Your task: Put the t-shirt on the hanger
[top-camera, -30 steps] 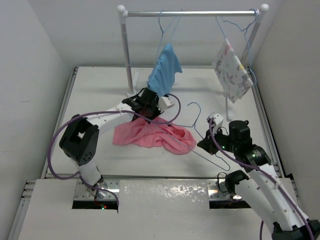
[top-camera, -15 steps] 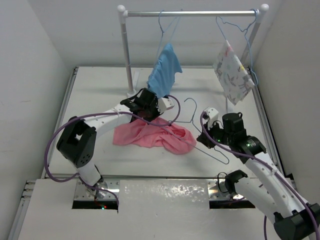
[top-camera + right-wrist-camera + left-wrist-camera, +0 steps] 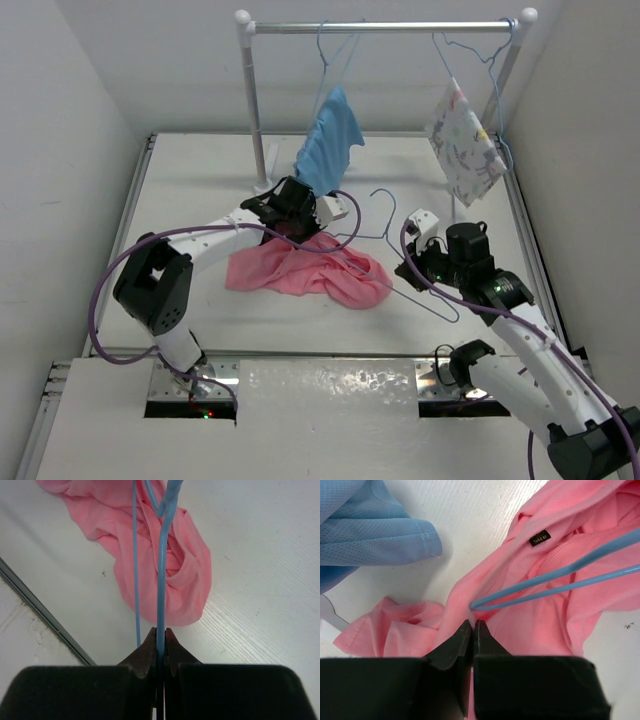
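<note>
The salmon-pink t-shirt [image 3: 305,272] lies crumpled on the white worktop [image 3: 200,190], spread in a wide, low heap with its neck opening toward its far side. In the left wrist view a small dark size label [image 3: 540,538] shows inside that neck. The left fingers [image 3: 298,230] are at the t-shirt's far edge. Seen close, the left fingers [image 3: 467,630] are pressed together on a raised fold of the pink cloth, with almost no gap between them. The light-blue wire hanger [image 3: 437,301] lies slanted across the right end of the t-shirt. Its hook is beyond the t-shirt's far right corner and its long lower side runs off the cloth toward the near right. One narrow corner of the hanger [image 3: 615,545] reaches in over the pink cloth, and its tip ends just beyond the left fingertips. The right fingers [image 3: 408,272] are just off the t-shirt's right end. In the wrist view the right fingers [image 3: 154,636] are clamped on the thick wire of the hanger [image 3: 161,580], which runs straight out from them over the t-shirt [image 3: 190,570]. Beyond the t-shirt's far edge, a blue shirt [image 3: 328,140] and a white patterned cloth [image 3: 462,145] hang from a rail [image 3: 380,27]. The hem of the blue shirt [image 3: 370,530] hangs close to the left fingers.
</note>
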`<action>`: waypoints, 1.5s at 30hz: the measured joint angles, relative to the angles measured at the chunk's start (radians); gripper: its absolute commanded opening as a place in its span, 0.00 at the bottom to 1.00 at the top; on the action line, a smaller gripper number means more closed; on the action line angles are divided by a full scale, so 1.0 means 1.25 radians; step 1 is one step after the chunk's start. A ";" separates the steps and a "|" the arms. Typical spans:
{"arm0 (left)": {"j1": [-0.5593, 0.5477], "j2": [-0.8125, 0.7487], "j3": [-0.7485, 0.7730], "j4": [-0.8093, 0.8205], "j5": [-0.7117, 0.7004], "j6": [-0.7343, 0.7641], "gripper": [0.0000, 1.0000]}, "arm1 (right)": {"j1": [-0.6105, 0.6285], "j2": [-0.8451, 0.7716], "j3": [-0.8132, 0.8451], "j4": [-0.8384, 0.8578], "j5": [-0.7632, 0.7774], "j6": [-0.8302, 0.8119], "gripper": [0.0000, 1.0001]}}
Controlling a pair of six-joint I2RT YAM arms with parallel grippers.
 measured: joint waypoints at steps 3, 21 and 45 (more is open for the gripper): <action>0.000 0.000 0.000 -0.005 0.005 0.002 0.00 | 0.000 0.000 -0.009 0.021 0.002 0.000 0.00; 0.000 -0.003 0.000 -0.001 -0.060 -0.019 0.00 | 0.059 0.049 -0.060 0.091 -0.024 0.000 0.00; -0.073 -0.277 -0.020 -0.146 0.351 0.226 0.00 | 0.141 0.081 -0.179 0.402 -0.233 -0.066 0.00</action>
